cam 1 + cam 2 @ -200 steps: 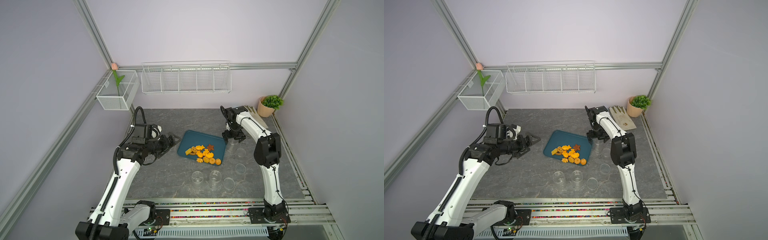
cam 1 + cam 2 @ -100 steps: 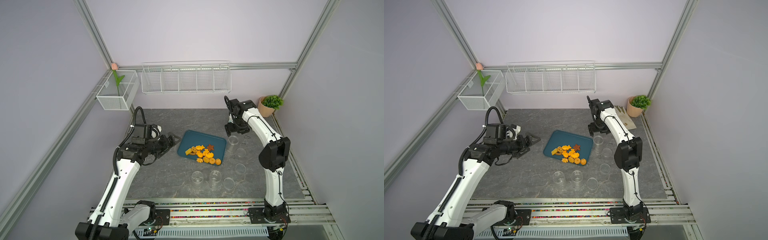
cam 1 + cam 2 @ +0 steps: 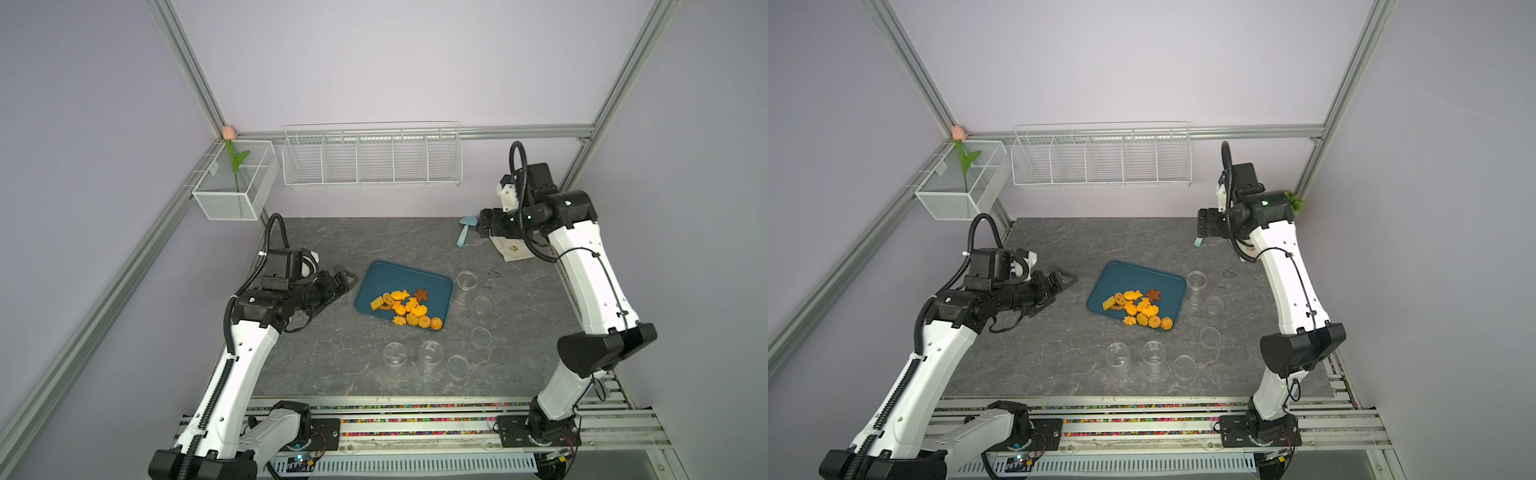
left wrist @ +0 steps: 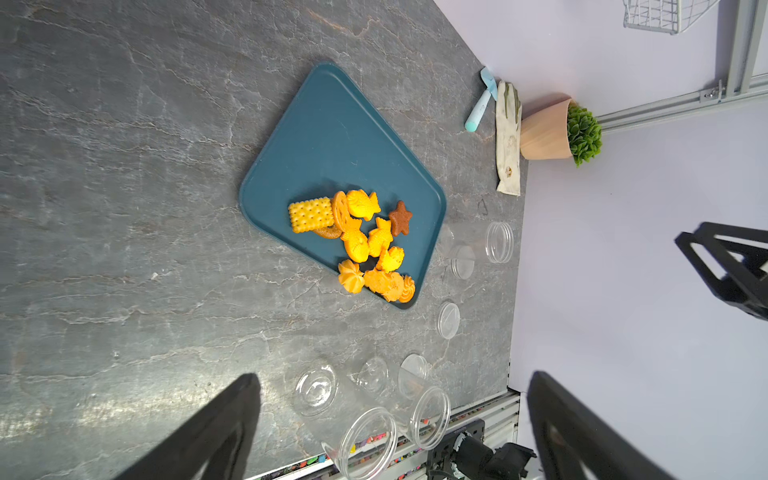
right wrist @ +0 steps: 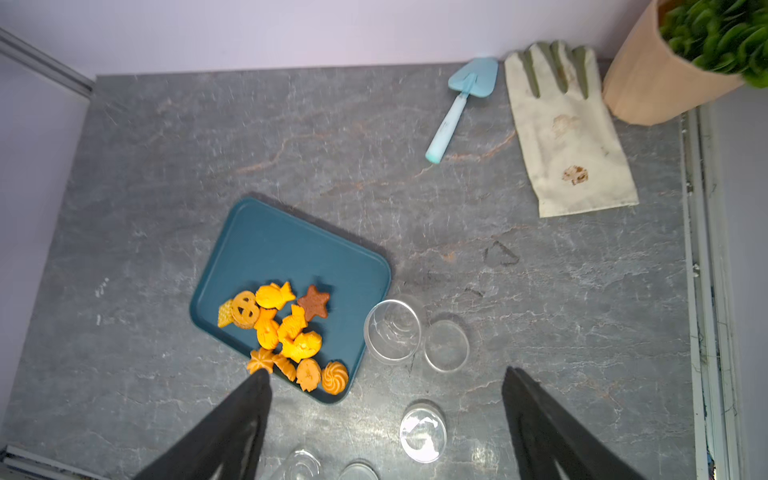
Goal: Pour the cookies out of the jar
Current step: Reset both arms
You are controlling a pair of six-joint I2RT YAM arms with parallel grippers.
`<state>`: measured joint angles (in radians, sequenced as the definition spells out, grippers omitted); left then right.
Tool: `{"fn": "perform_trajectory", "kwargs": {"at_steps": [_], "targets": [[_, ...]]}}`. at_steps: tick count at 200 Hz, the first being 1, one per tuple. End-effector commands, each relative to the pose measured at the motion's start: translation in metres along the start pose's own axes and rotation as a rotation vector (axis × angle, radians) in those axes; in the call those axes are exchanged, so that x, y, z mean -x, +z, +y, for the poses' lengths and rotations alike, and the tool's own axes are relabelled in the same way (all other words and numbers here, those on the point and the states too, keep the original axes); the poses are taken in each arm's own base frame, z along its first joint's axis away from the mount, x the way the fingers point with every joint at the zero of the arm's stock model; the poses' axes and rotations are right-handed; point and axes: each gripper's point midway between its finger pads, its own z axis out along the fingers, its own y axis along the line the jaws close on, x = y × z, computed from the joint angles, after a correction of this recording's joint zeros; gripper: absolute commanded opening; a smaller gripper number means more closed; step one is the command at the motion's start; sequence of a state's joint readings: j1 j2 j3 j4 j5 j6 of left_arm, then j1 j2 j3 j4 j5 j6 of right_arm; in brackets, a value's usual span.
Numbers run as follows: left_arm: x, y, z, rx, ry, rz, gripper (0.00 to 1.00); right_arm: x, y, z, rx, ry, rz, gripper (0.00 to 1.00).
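The cookies lie in a heap on a blue tray at mid table: orange-yellow shapes and one brown star. An empty clear jar stands upright just right of the tray, with a loose lid beside it. My left gripper hovers open and empty left of the tray. My right gripper is raised high at the back right, open and empty, looking down on tray and jar.
Two more empty jars and two lids stand near the front. A glove, a blue trowel and a potted plant occupy the back right corner. Wire baskets hang on the back wall.
The right arm has lifted and swung back to the right, away from the jar beside the tray. The left arm has not moved.
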<state>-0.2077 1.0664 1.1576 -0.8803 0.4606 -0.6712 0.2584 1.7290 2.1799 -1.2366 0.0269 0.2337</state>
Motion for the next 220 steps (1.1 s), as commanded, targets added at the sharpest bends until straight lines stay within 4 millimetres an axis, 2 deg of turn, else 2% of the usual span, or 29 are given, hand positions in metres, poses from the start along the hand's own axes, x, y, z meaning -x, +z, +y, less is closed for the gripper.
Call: {"fn": "perform_trajectory", "kwargs": {"at_steps": [1,20,35,38,43,100,103,120,146,166,200,220], "targets": [[0.004,-0.007,-0.003,0.006,0.027,-0.030,1.00,0.008,-0.011,0.001,0.048,0.028,-0.065,0.89],[0.006,-0.007,-0.004,0.009,0.029,-0.035,1.00,0.010,-0.024,-0.007,0.049,0.041,-0.111,0.89],[0.008,-0.009,-0.005,0.007,0.032,-0.040,0.99,0.011,-0.036,-0.004,0.067,0.039,-0.153,0.89],[0.008,-0.009,-0.005,0.008,0.031,-0.040,1.00,0.013,-0.039,-0.015,0.050,0.056,-0.166,0.89],[0.009,-0.009,-0.006,0.008,0.032,-0.042,1.00,0.013,-0.042,-0.018,0.048,0.062,-0.180,0.89],[0.014,-0.015,-0.007,0.020,0.048,-0.072,0.99,0.007,-0.061,-0.034,0.066,0.109,-0.256,0.89],[0.015,-0.015,-0.007,0.020,0.051,-0.075,1.00,0.013,-0.065,-0.033,0.072,0.104,-0.290,0.89],[0.017,-0.020,-0.007,0.033,0.067,-0.093,1.00,0.014,-0.073,-0.036,0.075,0.098,-0.352,0.89],[0.027,-0.035,-0.002,0.099,0.086,-0.172,1.00,0.014,-0.083,-0.039,0.075,0.068,-0.453,0.89],[0.037,-0.054,0.005,0.165,0.102,-0.271,1.00,0.013,-0.094,-0.045,0.041,0.056,-0.553,0.89],[0.049,-0.087,0.012,0.221,0.168,-0.455,1.00,0.003,-0.109,-0.058,0.002,0.073,-0.750,0.89],[0.053,-0.101,0.018,0.239,0.217,-0.563,0.99,-0.004,-0.113,-0.064,-0.027,0.063,-0.778,0.89]]}}
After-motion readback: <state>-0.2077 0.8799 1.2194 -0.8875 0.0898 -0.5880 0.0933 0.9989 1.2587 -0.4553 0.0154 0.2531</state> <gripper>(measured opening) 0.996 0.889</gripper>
